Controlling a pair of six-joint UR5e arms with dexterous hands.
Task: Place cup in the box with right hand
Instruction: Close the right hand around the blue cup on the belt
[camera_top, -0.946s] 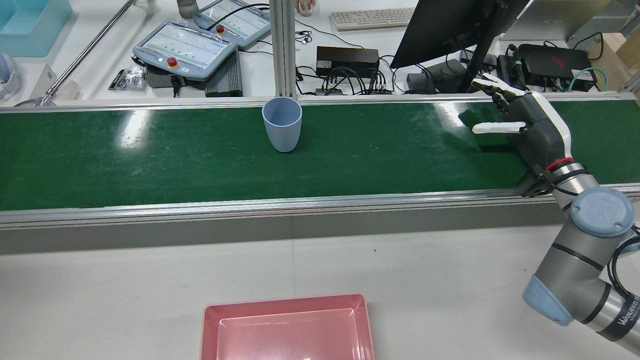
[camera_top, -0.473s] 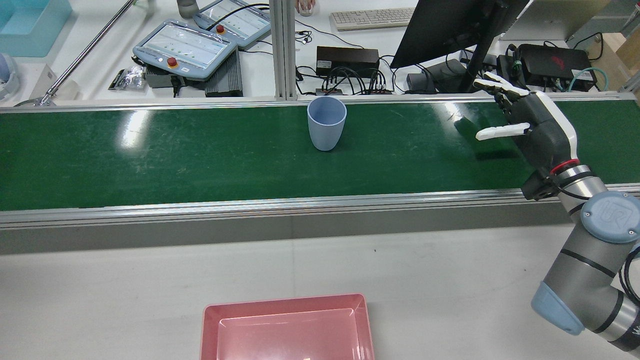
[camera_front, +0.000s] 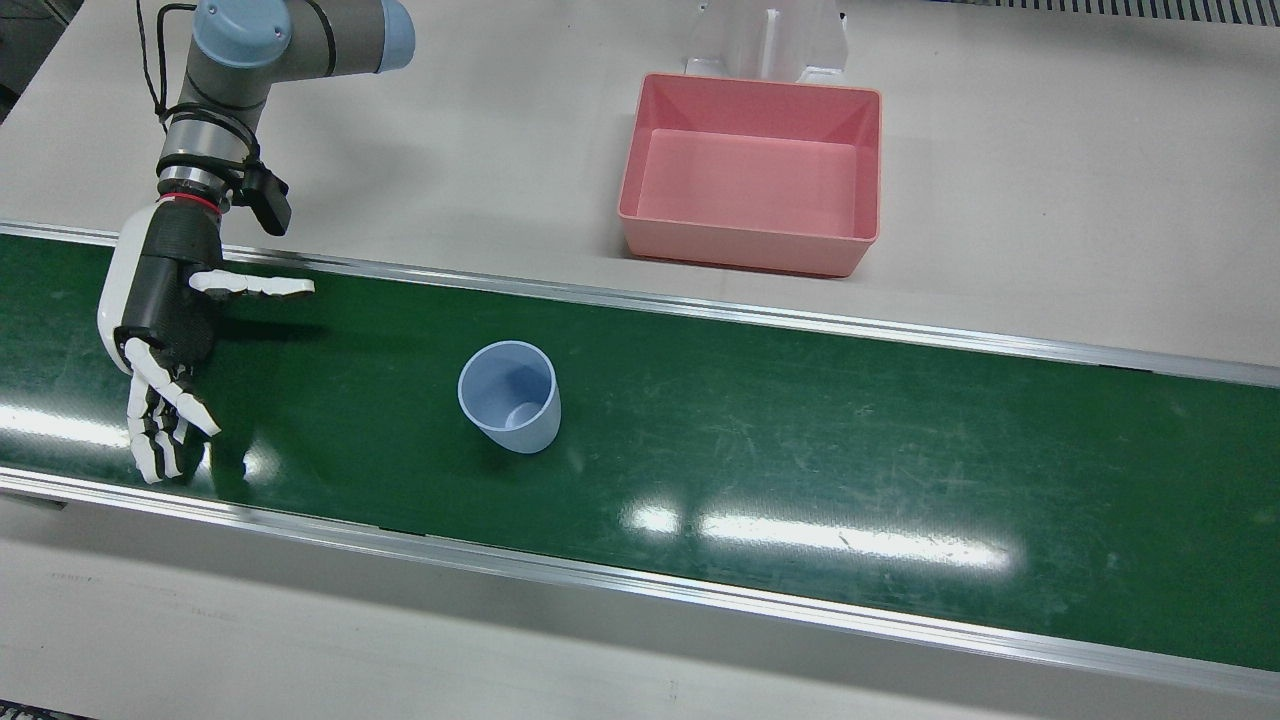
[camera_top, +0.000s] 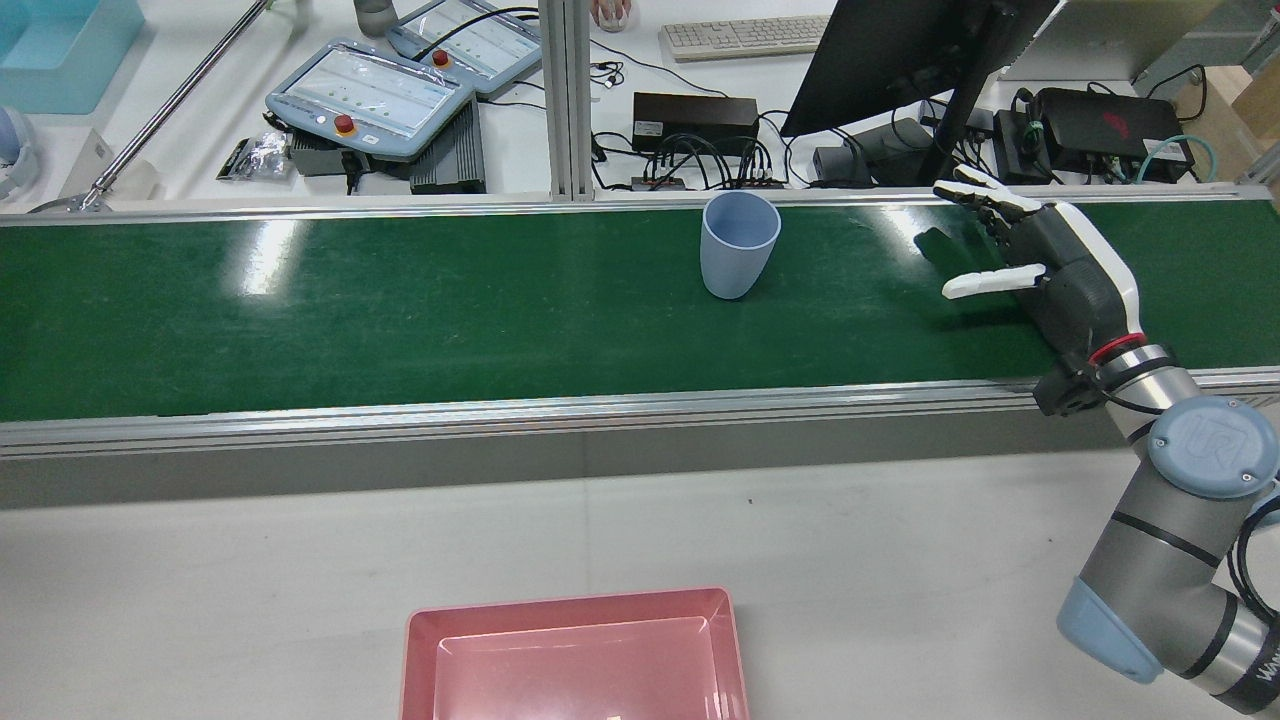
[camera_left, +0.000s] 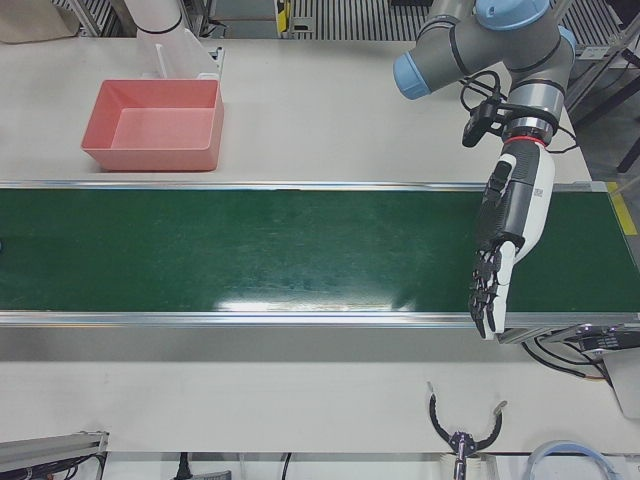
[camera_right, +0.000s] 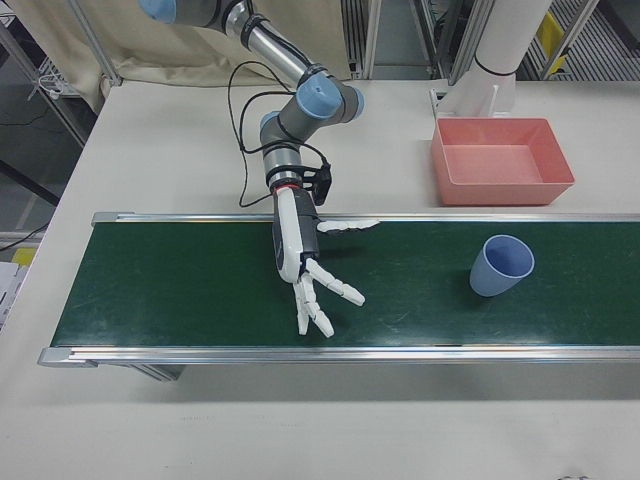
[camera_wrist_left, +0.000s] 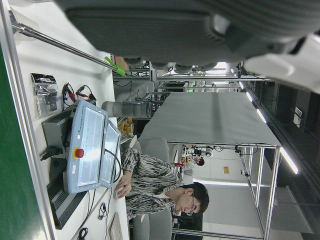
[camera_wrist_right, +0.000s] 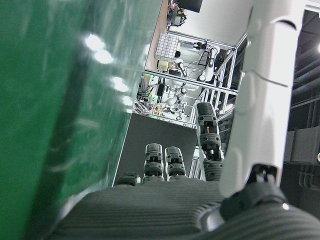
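Observation:
A light blue cup (camera_front: 508, 397) stands upright on the green conveyor belt (camera_front: 800, 430); it also shows in the rear view (camera_top: 738, 245) and the right-front view (camera_right: 501, 266). My right hand (camera_front: 165, 330) is open over the belt, fingers spread and thumb out, well apart from the cup; it also shows in the rear view (camera_top: 1050, 270) and the right-front view (camera_right: 305, 260). The pink box (camera_front: 750, 170) sits empty on the white table behind the belt. My left hand (camera_left: 505, 240) is open and empty over the belt's other end.
Two teach pendants (camera_top: 370, 95), a monitor (camera_top: 900, 50), cables and an aluminium post (camera_top: 565, 100) stand beyond the belt's far rail. A white pedestal (camera_front: 770, 35) rises just behind the box. The belt has raised metal rails (camera_top: 560, 410) on both sides.
The cup has travelled along the belt toward my right hand, staying upright. My right hand has shifted slightly and dropped a little, still open.

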